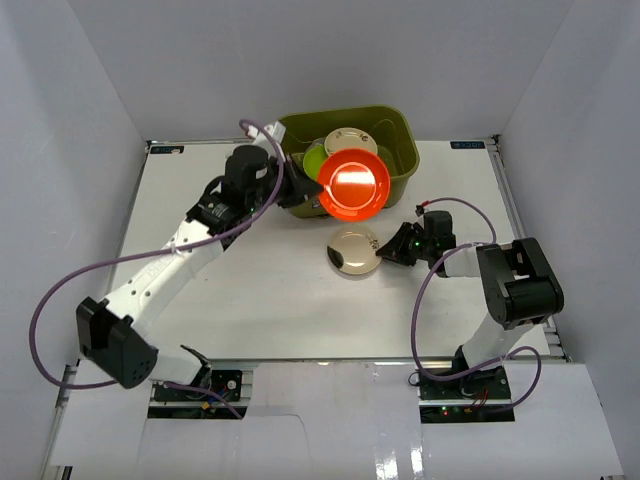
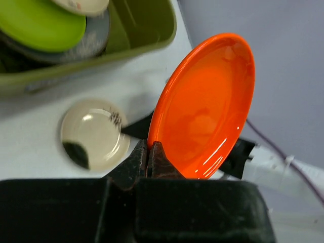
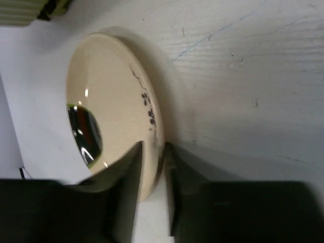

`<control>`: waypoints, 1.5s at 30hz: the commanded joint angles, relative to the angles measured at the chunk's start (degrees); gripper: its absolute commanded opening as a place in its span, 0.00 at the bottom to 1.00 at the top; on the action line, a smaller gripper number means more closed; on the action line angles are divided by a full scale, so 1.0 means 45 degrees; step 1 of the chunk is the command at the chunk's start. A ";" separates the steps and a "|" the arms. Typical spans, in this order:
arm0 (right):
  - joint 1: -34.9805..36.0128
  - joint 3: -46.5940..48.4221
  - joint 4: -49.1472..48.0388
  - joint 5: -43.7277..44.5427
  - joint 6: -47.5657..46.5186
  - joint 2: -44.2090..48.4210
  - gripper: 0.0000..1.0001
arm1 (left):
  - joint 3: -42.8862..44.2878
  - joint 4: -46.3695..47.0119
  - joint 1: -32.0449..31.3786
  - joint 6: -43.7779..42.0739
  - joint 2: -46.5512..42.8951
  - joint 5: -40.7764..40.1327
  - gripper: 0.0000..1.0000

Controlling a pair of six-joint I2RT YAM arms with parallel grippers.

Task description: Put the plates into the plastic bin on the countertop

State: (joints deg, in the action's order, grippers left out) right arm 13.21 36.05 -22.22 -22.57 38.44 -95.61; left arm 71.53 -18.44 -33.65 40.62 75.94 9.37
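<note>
My left gripper [image 1: 305, 190] [image 2: 149, 147] is shut on the rim of the orange-red plate [image 1: 354, 183] [image 2: 207, 101] and holds it tilted in the air over the front wall of the olive-green plastic bin [image 1: 400, 165] [image 2: 147, 30]. Inside the bin lie a lime green plate [image 1: 315, 160] [image 2: 40, 23], a beige plate [image 1: 350, 140] and a grey plate [image 2: 96, 38]. The cream plate with a dark patch [image 1: 353, 251] [image 2: 93, 132] [image 3: 111, 101] lies on the countertop [image 1: 250, 280]. My right gripper [image 1: 388, 248] [image 3: 152, 152] pinches its right rim, one finger over it, one under.
The bin stands at the far middle edge of the countertop. Metal rails [image 1: 510, 200] run along the table's sides, and grey walls enclose the space. Purple cables [image 1: 60, 290] loop beside both arms.
</note>
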 commanded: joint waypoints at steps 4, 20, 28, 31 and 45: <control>0.0150 -0.1563 -0.1995 -0.0552 0.0950 0.0696 0.08 | 0.4508 -0.0373 0.1012 -0.1269 0.4328 -0.1589 0.00; 0.0092 0.2198 0.2222 0.0209 -0.0104 0.6680 0.08 | 1.4011 -0.1686 0.3043 -0.1273 1.2737 -0.0404 0.66; -0.0085 0.8270 0.2573 0.1733 -0.0377 0.1279 0.08 | 0.9898 -0.0026 0.3122 -0.1546 0.6888 -0.0010 0.98; -0.0045 1.0829 0.3176 0.2259 -0.0260 -0.1007 0.08 | 0.6157 0.0891 0.3122 -0.1411 0.3513 -0.0945 0.98; 0.0364 1.3968 0.5779 0.1656 -0.1451 -0.2333 0.95 | -0.5731 -0.1426 0.2985 -0.2055 -0.7628 -0.0578 0.98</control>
State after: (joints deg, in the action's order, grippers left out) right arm 14.57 102.85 7.09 -13.91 34.30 -117.12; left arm 50.68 -17.21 -19.99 32.56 48.86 5.76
